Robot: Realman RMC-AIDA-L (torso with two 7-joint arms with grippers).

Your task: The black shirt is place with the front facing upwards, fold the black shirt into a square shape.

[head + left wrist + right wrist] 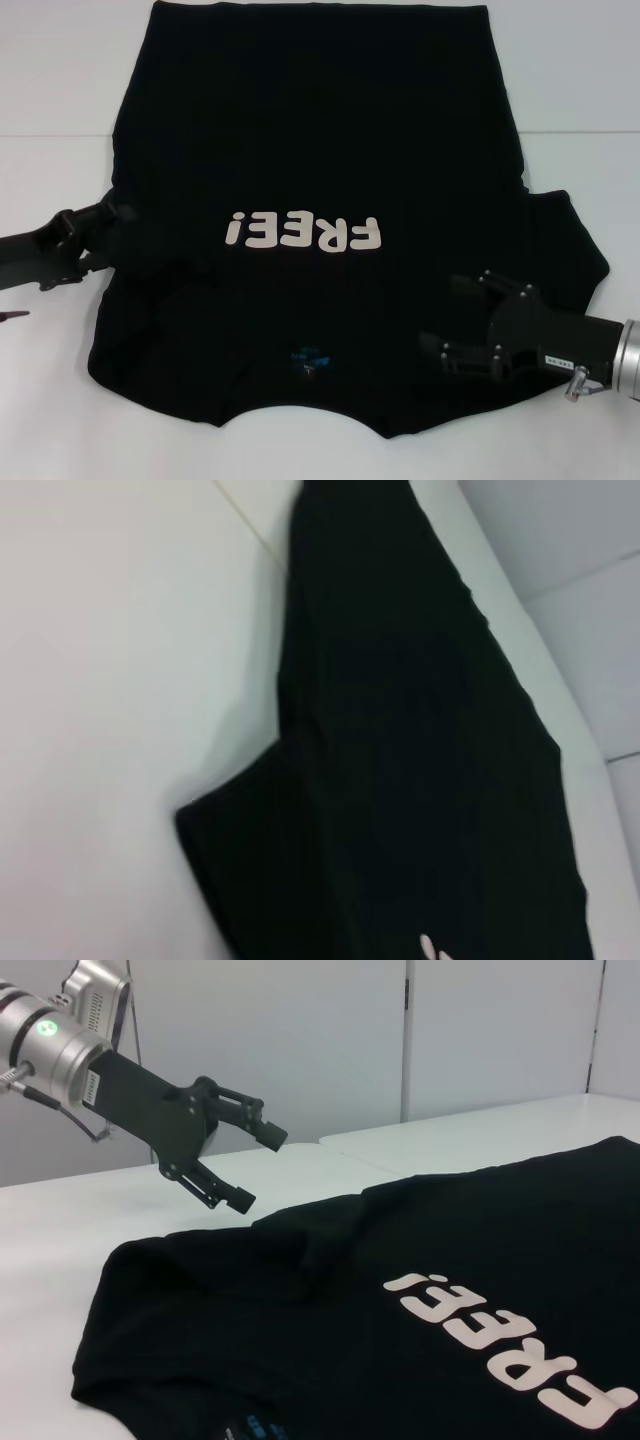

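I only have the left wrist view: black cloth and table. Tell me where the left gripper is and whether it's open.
Observer: The left gripper is open, hovering at the left edge of the black shirt, clear of the cloth.
Operator: Report the right gripper.
Observer: The right gripper is open, over the shirt's right side near the collar.
Operator: Confirm the front faces up.
Observer: Yes, the white FREE! print shows, and the blue neck label lies nearest the robot.
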